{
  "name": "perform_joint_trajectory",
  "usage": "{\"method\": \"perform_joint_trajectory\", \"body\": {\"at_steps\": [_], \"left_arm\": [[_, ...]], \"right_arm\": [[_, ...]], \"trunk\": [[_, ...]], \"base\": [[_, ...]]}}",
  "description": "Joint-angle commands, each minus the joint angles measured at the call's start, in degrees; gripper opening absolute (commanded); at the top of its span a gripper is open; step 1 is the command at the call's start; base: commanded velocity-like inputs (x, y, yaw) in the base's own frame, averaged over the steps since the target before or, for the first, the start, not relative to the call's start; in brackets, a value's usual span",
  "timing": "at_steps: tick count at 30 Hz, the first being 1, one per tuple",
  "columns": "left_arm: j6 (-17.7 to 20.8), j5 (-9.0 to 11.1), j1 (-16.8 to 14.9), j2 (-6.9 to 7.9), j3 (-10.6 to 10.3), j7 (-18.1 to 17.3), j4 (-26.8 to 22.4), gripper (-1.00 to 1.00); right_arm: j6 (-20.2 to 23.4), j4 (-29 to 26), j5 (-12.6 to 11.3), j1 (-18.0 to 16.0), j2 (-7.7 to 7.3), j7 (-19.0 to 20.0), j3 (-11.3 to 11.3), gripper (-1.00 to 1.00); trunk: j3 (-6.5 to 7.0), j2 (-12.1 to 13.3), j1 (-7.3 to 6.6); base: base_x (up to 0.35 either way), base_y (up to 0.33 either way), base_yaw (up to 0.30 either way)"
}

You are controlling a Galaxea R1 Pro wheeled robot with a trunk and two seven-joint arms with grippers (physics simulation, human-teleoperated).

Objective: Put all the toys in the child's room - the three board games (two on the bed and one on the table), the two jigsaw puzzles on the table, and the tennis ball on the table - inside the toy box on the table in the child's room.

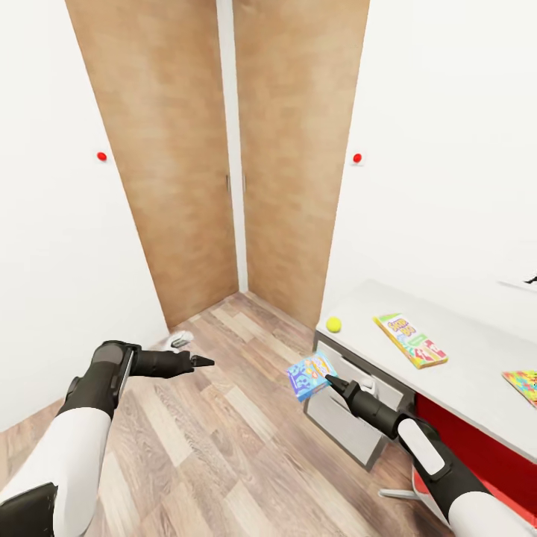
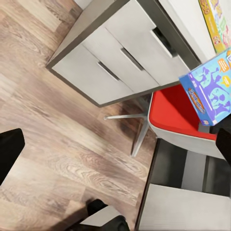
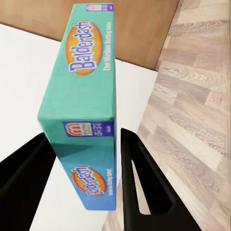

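My right gripper (image 1: pixel 329 381) is shut on a mostly blue board game (image 1: pixel 311 375), held on edge above the floor beside the table's near corner. The right wrist view shows its teal side (image 3: pixel 89 72) clamped between the fingers (image 3: pixel 137 168) of that gripper (image 3: pixel 84 135). On the pale table (image 1: pixel 477 373) lie a tennis ball (image 1: pixel 333 324), a white-green-yellow board game (image 1: pixel 410 340) and a jigsaw puzzle (image 1: pixel 523 385) at the frame edge. My left gripper (image 1: pixel 201 362) hangs open over the floor; its view catches the blue game (image 2: pixel 211 89). The toy box and bed are out of view.
Two brown wardrobe doors (image 1: pixel 224 149) fill the corner ahead, between white walls. A red chair (image 1: pixel 462 440) is tucked under the table beside the grey drawers (image 2: pixel 120 62). Wood-plank floor (image 1: pixel 224 432) lies open between my arms.
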Motion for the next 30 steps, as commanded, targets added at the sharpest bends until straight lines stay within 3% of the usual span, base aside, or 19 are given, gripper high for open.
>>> {"method": "perform_joint_trajectory", "body": {"at_steps": [1,20,22,25,28,29,30], "left_arm": [[0.4,-0.6,-0.1,-0.03,0.2,-0.6,-0.1,1.0],[0.3,-0.6,-0.1,0.3,0.2,-0.8,-0.1,1.0],[0.2,-0.6,0.0,0.57,0.3,-1.2,-0.3,1.0],[0.3,-0.2,0.1,2.59,0.5,-2.4,-2.3,1.0],[0.5,0.1,0.6,5.66,0.5,-8.9,-6.6,1.0],[0.6,0.1,1.0,6.63,0.5,-13.0,-8.1,1.0],[0.5,0.1,1.8,8.09,0.5,-20.1,-10.1,1.0]], "right_arm": [[0.3,0.0,-0.7,-0.1,-0.07,0.0,0.2,-1.0],[0.3,-0.1,-0.7,-0.1,-0.09,0.0,0.1,-1.0],[0.4,-0.6,-0.7,-0.1,-0.11,0.4,0.1,-1.0],[0.7,-4.6,-0.3,-0.1,-0.29,3.4,0.2,-1.0],[1.6,-12.7,-0.2,1.7,-3.22,5.5,0.4,-1.0],[2.3,-16.0,-0.2,3.0,-4.65,5.8,0.5,-1.0],[3.2,-21.1,-0.4,5.2,-6.53,6.0,0.4,-1.0]], "trunk": [[-0.2,-0.1,0.03],[-1.54,-0.1,0.03],[-1.68,-0.1,0.03],[-1.89,-0.1,0.03],[-2.1,-0.1,0.03],[-2.18,-0.1,0.03],[-2.25,-0.1,0.03]], "base": [[-0.074,0.026,-0.186],[-0.019,0.005,-0.186],[0.0,0.0,-0.186],[0.0,0.0,-0.186],[0.0,0.0,-0.186],[0.0,0.0,-0.185],[0.0,0.0,-0.186]]}}
